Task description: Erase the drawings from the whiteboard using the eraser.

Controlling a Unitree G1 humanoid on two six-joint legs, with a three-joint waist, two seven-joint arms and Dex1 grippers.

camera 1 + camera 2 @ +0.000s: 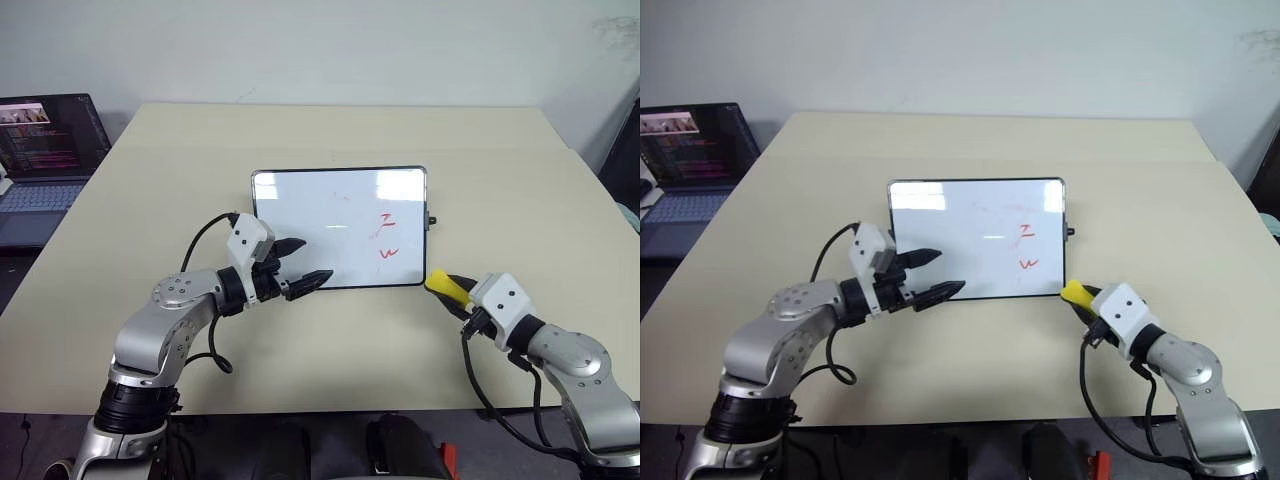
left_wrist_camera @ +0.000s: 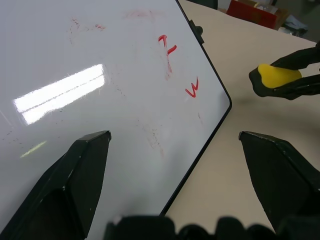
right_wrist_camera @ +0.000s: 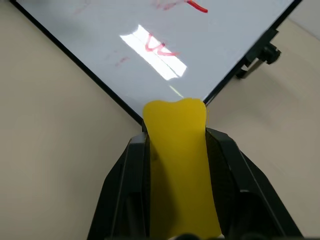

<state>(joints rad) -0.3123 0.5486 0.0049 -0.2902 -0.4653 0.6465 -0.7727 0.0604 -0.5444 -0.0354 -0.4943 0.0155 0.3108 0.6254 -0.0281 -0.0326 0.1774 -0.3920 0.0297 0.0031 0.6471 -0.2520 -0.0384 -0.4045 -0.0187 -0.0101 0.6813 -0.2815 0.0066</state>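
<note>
**Eraser gripped beside the board's corner**

The right pincer (image 1: 447, 288) is clamped on the yellow eraser (image 3: 180, 155), just off the whiteboard's (image 1: 320, 215) near right corner. Red drawings (image 1: 387, 238) remain. The left pincer (image 1: 303, 263) gapes empty over the board's near edge on the tabletop (image 1: 150, 190).

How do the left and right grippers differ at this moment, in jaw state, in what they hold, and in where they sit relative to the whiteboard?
The left gripper is open and empty; the right gripper is shut on the eraser. The left gripper hovers over the whiteboard at its near-left part; the right gripper sits off the board, beside its near-right corner. Both point inward toward the board, and neither touches the drawings.
</note>
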